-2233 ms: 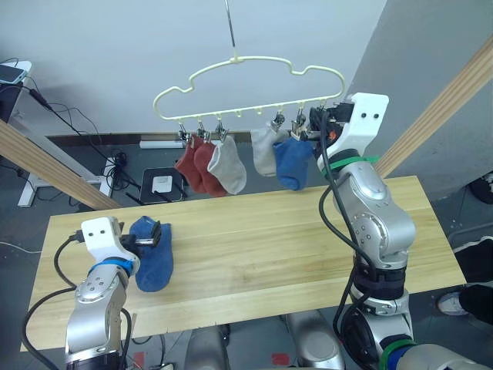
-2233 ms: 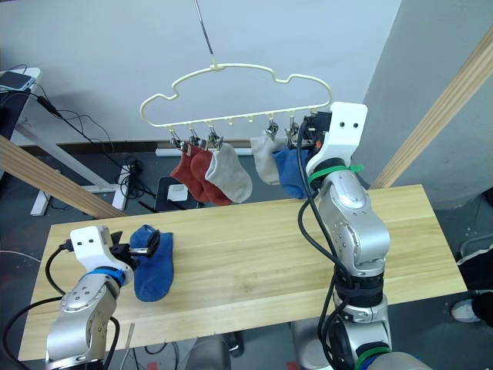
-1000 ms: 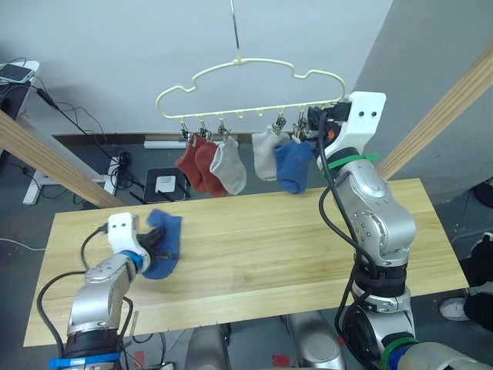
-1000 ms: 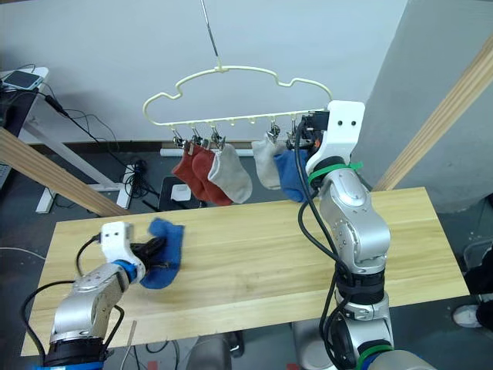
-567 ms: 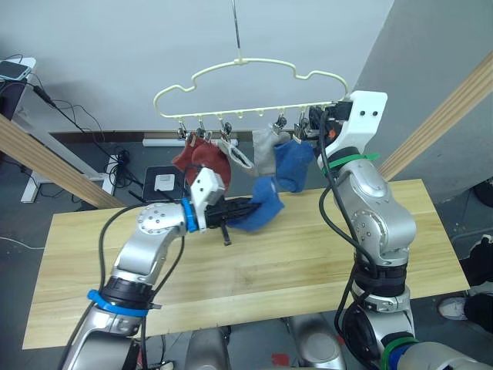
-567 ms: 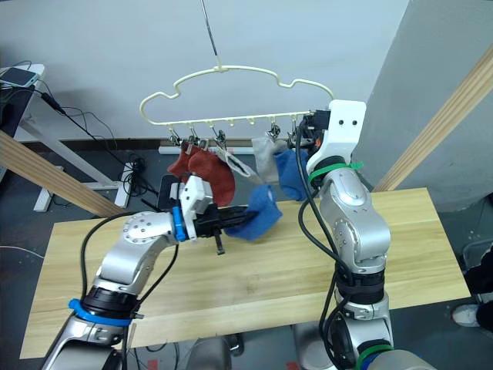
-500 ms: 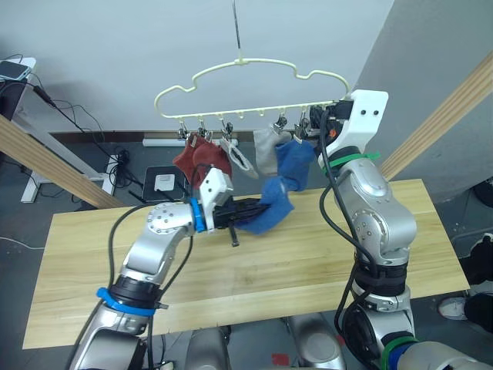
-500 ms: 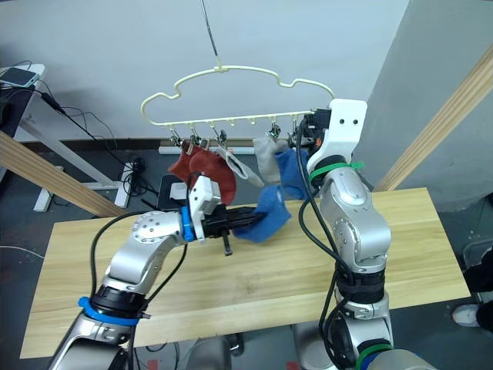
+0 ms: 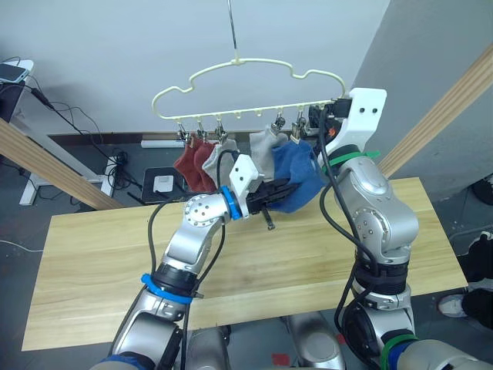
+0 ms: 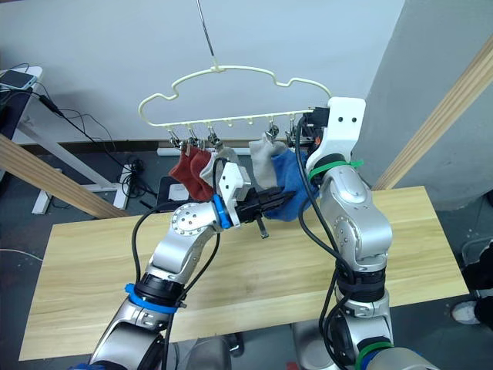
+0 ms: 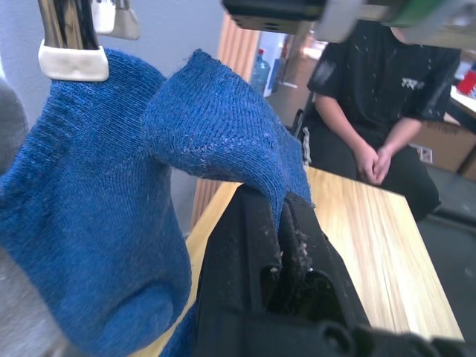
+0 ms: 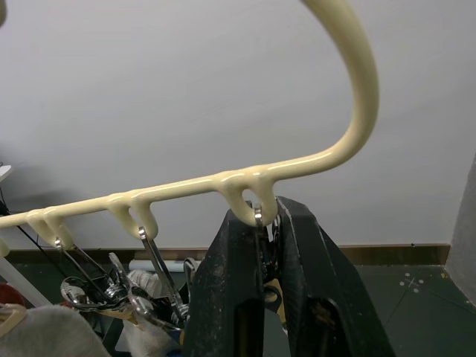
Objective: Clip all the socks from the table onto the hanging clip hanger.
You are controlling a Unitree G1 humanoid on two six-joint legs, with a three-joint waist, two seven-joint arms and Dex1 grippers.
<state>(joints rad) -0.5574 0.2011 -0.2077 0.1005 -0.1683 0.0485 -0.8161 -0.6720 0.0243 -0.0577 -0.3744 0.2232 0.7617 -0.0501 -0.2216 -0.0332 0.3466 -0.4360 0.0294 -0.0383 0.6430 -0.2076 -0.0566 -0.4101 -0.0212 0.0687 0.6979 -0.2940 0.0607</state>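
my left gripper (image 11: 281,223) is clamped on a fold of the last blue sock (image 11: 216,119), raised off the surface (image 9: 92,254) and held up just under the right end of the hanger (image 9: 246,65). my right gripper (image 12: 265,223) is up at that end, its fingers closed around the last clip (image 12: 262,217) where it hangs from the yellow wire.

outward from there, five socks hang in the row: two red (image 9: 192,162), a grey one (image 9: 217,158) partly behind my left arm, another grey (image 9: 264,148), and the other blue sock (image 11: 82,193), which my carried sock nearly touches. no sock is left on the planks.

the step in hand is the final clipping. i judge the next move calls for the right gripper to squeeze that clip open while the left feeds the sock's edge up into it, without dragging on the blue neighbour or setting the hanger swinging.

the head views show the whole row and both arms. the left wrist view shows the pinch itself, the neighbour's clip (image 11: 73,52) biting its cuff, and a seated person (image 11: 387,97) beyond the surface's far end. the right wrist view shows the clip between my fingers, though i cannot tell whether it is open.
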